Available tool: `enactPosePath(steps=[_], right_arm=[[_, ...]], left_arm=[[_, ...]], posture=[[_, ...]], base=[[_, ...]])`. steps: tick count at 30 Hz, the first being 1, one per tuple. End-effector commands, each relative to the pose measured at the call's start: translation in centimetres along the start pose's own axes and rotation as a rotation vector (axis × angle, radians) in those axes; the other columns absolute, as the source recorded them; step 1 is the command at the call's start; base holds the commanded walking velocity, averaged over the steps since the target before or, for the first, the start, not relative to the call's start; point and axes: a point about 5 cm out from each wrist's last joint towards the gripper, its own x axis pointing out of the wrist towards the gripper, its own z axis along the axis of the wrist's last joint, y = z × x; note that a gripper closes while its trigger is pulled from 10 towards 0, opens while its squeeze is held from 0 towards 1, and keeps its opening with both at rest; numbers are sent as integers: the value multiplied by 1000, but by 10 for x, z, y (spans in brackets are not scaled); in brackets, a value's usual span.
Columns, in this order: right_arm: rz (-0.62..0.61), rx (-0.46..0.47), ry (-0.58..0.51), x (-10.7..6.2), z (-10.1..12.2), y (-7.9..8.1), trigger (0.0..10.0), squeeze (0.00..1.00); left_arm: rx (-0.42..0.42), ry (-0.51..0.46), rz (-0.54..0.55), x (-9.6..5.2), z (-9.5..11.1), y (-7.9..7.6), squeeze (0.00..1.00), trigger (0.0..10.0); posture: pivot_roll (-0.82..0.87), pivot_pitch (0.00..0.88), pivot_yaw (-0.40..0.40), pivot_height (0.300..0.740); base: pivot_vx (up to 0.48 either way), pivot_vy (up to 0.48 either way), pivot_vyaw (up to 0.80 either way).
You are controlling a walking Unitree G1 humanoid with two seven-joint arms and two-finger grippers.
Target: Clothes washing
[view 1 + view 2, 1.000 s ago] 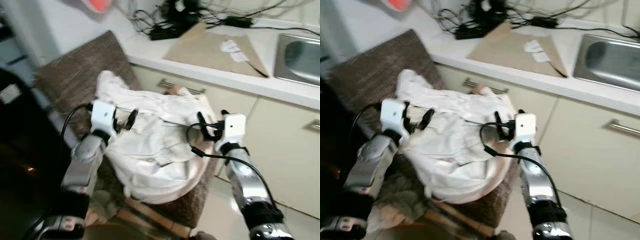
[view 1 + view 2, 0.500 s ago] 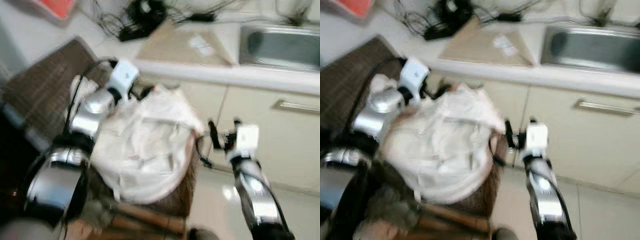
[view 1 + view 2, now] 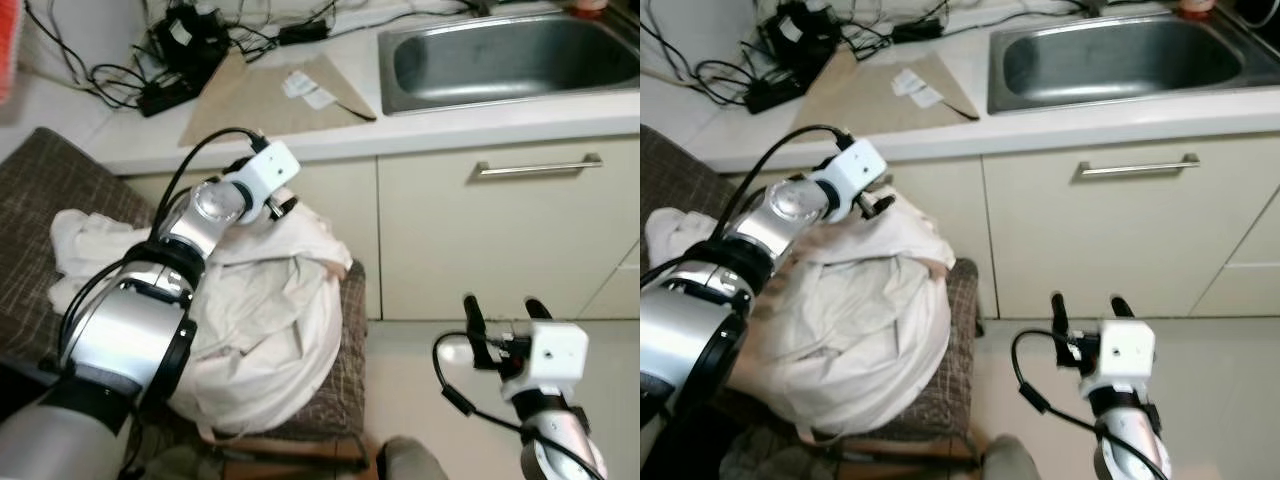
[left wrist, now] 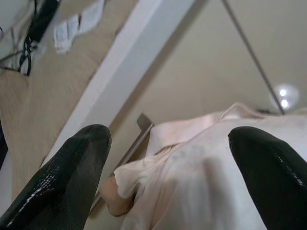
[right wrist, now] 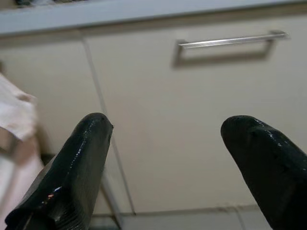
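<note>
- Since a second ago my left gripper (image 3: 880, 203) has moved across from the left side of the heap and reached to its far top edge, while my right gripper (image 3: 500, 312) has pulled away from the cloth and now hangs low in the lower right of the frame; the camera has also swung, bringing the sink into the top.
- Left gripper: fingers (image 4: 67, 177) spread wide in the wrist view, nothing between them, hovering just over the pale laundry (image 3: 270, 310) near the cabinet front.
- Right gripper: fingers (image 5: 76, 167) also spread apart and empty, pointing at the cream cabinet door (image 3: 500, 240), well apart from the clothes.
- The laundry is a rumpled white and cream heap left of centre, resting on a brown woven chair (image 3: 352, 330) that stands beside the cabinets.
- A metal bar handle (image 3: 538, 166) runs across the cabinet door right of centre.
- Upper right: a steel sink (image 3: 500, 60) set in the white countertop (image 3: 400, 125).
- Upper left: a tan mat (image 3: 260, 95) with a crumpled paper (image 3: 305, 87) on it, and a tangle of black cables (image 3: 170, 50) beyond.
</note>
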Motion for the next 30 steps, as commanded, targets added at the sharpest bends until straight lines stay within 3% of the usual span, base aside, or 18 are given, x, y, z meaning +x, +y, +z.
enactPosePath(steps=[1, 11, 21, 26, 27, 30], right_arm=[[5, 8, -22, -1, 9, 2, 10000, 0], [37, 41, 10, -9, 22, 7, 10000, 0], [74, 46, 53, -11, 24, 9, 10000, 0], [81, 47, 60, -11, 25, 10, 10000, 0], [82, 44, 64, -11, 25, 10, 10000, 0], [83, 43, 68, -10, 25, 10, 10000, 0]], left_arm=[[26, 43, 33, -4, -3, 11, 0, 10000], [17, 127, 59, -5, -15, 11, 0, 10000], [147, 308, 16, -14, -49, 7, 0, 10000], [79, 318, -43, -12, -54, -4, 0, 10000], [23, 324, -92, -11, -57, -15, 0, 10000], [-30, 323, -119, -9, -59, -24, 0, 10000]], posture=[[-545, 92, 213, 719], [-557, 128, 190, 719], [-535, 152, 164, 719], [-534, 160, 160, 719], [-534, 160, 160, 719], [-546, 164, 161, 719]], base=[[0, 0, 0], [0, 0, 0], [0, 0, 0], [0, 0, 0], [0, 0, 0], [0, 0, 0]])
